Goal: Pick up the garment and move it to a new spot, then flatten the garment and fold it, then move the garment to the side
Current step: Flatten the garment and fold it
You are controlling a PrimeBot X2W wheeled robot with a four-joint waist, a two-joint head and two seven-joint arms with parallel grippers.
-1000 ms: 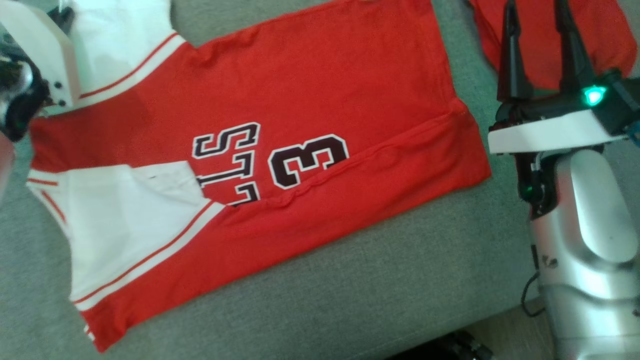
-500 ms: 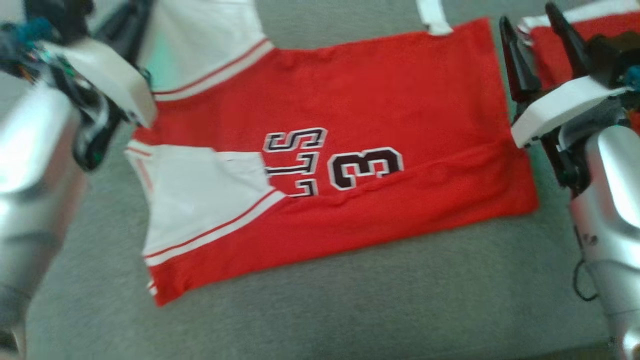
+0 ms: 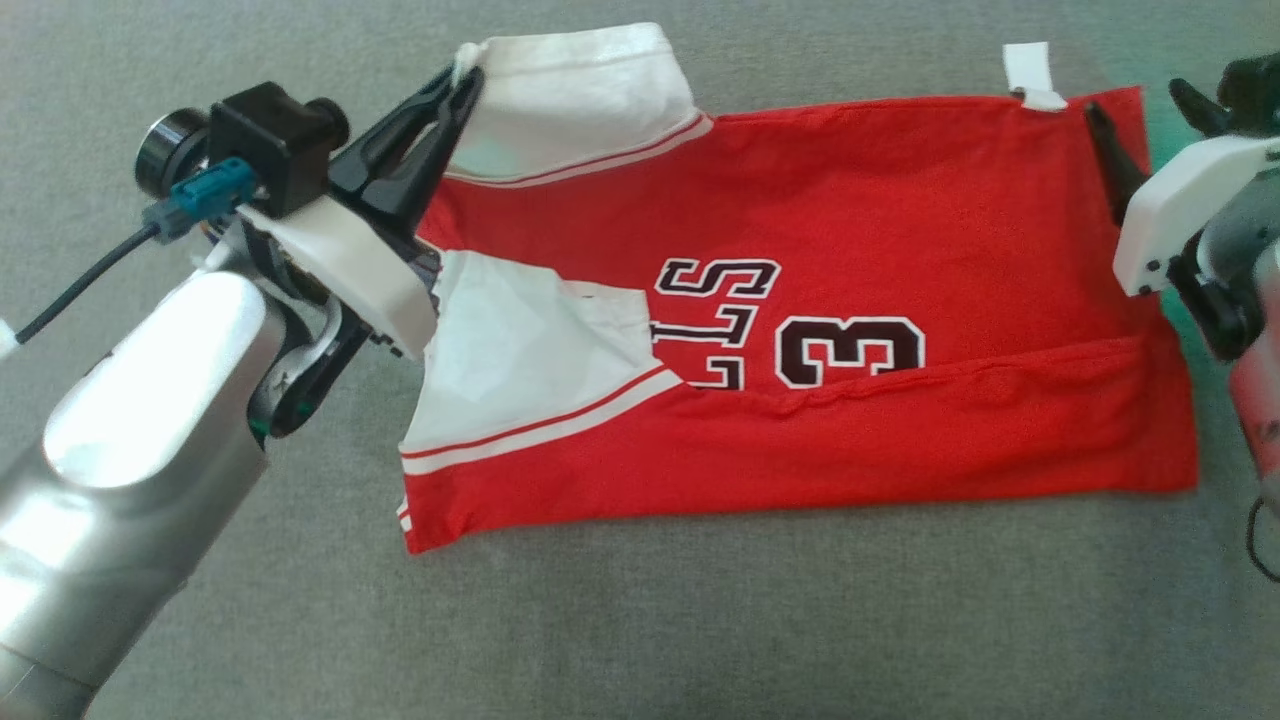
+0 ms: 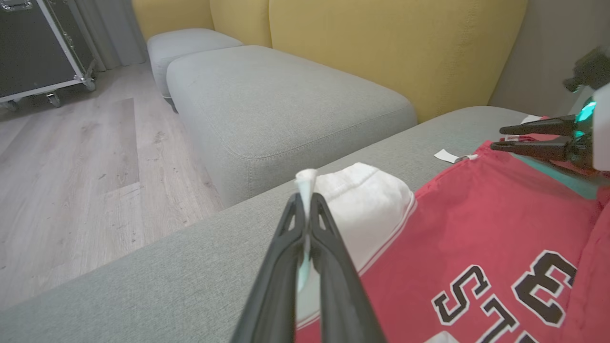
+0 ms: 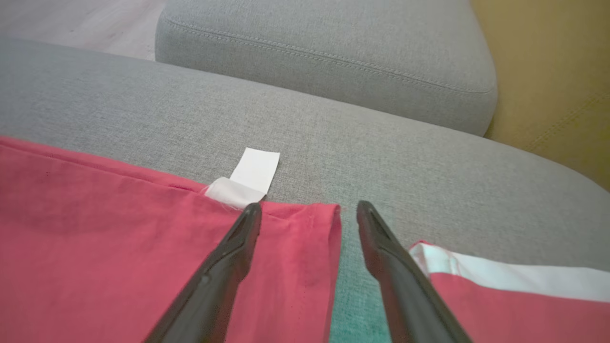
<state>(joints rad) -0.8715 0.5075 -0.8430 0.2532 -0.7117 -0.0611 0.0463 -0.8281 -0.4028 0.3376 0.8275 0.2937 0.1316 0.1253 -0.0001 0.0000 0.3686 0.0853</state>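
Observation:
The garment (image 3: 850, 200) is a red jersey with white sleeves and dark lettering, spread across the grey sofa seat (image 3: 700, 620). My left gripper (image 3: 462, 82) is shut on the edge of the far white sleeve (image 3: 580, 90). In the left wrist view a strip of white cloth sticks up between the closed fingers of the left gripper (image 4: 305, 202), with the sleeve (image 4: 367, 200) bulging just behind. My right gripper (image 3: 1135, 100) stands open at the garment's far right corner. The right wrist view shows the right gripper (image 5: 309, 206) straddling the red hem (image 5: 95, 214), holding nothing.
A white tag (image 5: 255, 169) sticks out from the garment's far edge. A second red and white cloth (image 5: 500, 295) lies just right of my right gripper. Beyond the seat stand a grey ottoman (image 4: 267, 95), a yellow backrest (image 4: 381, 38), wooden floor (image 4: 71, 166) and a black wheeled case (image 4: 28, 43).
The head camera has swung, so the whole picture shifted. My left arm has come fully into view with its fingers on the far sleeve. My right gripper now sits at the garment's far right corner.

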